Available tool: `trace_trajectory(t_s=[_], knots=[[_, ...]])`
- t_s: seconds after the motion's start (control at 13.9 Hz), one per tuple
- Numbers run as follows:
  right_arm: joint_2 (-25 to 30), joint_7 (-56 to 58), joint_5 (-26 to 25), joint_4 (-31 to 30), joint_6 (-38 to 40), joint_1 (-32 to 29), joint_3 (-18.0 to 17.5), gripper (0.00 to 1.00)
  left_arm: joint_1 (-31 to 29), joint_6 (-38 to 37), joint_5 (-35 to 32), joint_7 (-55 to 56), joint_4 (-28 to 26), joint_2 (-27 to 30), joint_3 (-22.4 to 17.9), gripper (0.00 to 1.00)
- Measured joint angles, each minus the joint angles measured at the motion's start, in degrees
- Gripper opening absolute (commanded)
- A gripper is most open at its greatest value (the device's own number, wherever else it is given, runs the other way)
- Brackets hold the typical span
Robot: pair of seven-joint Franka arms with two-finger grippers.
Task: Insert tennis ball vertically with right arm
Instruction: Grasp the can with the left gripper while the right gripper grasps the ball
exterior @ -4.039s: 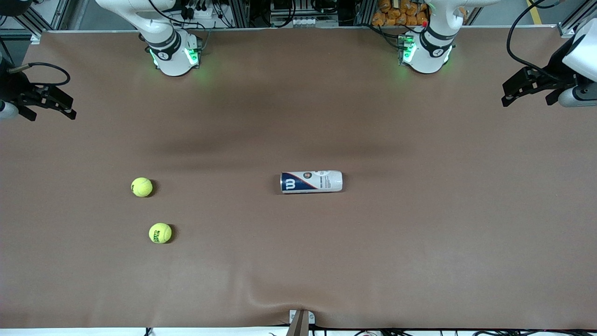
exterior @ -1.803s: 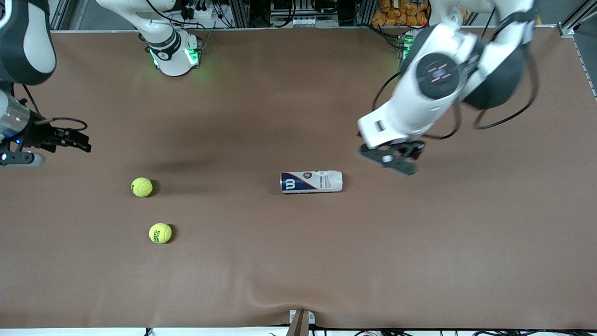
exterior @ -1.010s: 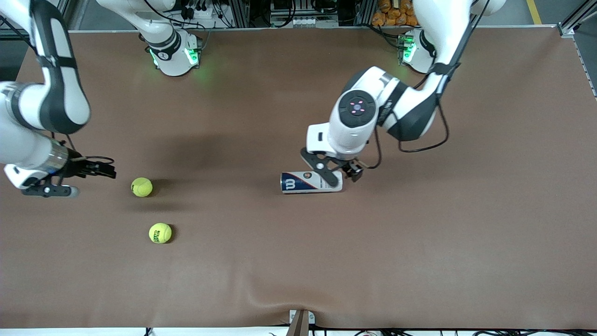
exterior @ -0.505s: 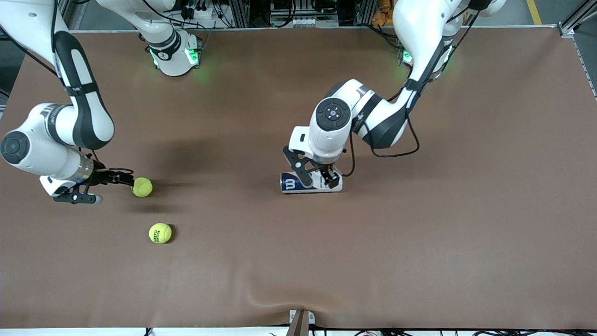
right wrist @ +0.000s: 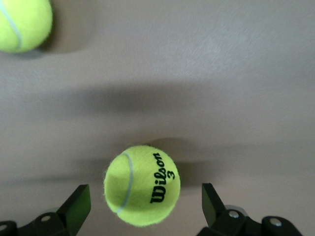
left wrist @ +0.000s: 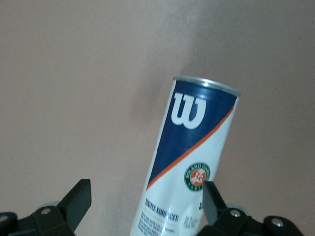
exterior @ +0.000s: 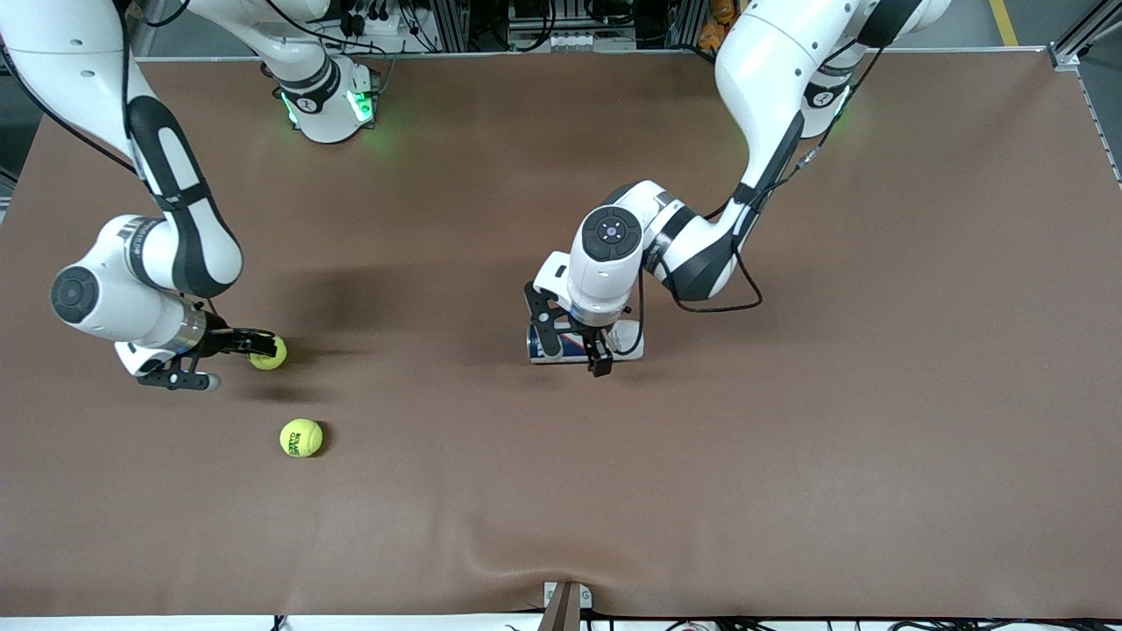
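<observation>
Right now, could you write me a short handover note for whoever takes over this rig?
Right claw: open above the tennis ball farther from the front camera, not lifted.
Left claw: open, above the ball can, which lies on its side mid-table.
Second ball: loose on the table, nearer the front camera.
Under way: both claws moving in.
Left: grip, stand the can upright, drop the ball in.

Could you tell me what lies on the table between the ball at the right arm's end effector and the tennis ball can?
Nothing: in the front view the stretch between that tennis ball and the can is bare brown table.
</observation>
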State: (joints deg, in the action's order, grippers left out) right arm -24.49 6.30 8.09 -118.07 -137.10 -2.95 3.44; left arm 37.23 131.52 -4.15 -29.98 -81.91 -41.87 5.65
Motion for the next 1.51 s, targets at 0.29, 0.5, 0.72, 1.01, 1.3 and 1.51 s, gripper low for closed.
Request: trace_trajectory(t_s=[0.29,0.5,0.72,1.01,1.3,1.51], knots=[[-1.29,0.00,0.77,-0.23,-0.46,0.11,-0.07,1.00,1.85,3.04,-0.08,-0.26,0.28,-1.74,-0.14,1.00],[-1.96,0.00,0.82,-0.25,-1.11,0.21,-0.16,1.00,2.19,4.65,-0.15,-0.71,0.45,-3.18,-0.16,1.00],[-2.50,0.00,0.84,-0.25,-1.60,0.29,-0.31,1.00,2.40,4.83,-0.16,-1.46,0.52,-3.91,-0.17,1.00],[-2.59,0.00,0.86,-0.25,-1.64,0.31,-0.41,0.75,2.54,4.88,-0.16,-1.84,0.52,-4.19,-0.15,1.00],[-2.51,0.00,0.86,-0.19,-1.62,0.31,-0.44,0.39,2.80,4.88,-0.16,-2.78,0.52,-5.00,-0.02,1.00],[-2.51,0.04,0.86,-0.18,-1.62,0.32,-0.44,0.32,3.27,4.88,-0.16,-3.06,0.52,-5.44,0.07,1.00]])
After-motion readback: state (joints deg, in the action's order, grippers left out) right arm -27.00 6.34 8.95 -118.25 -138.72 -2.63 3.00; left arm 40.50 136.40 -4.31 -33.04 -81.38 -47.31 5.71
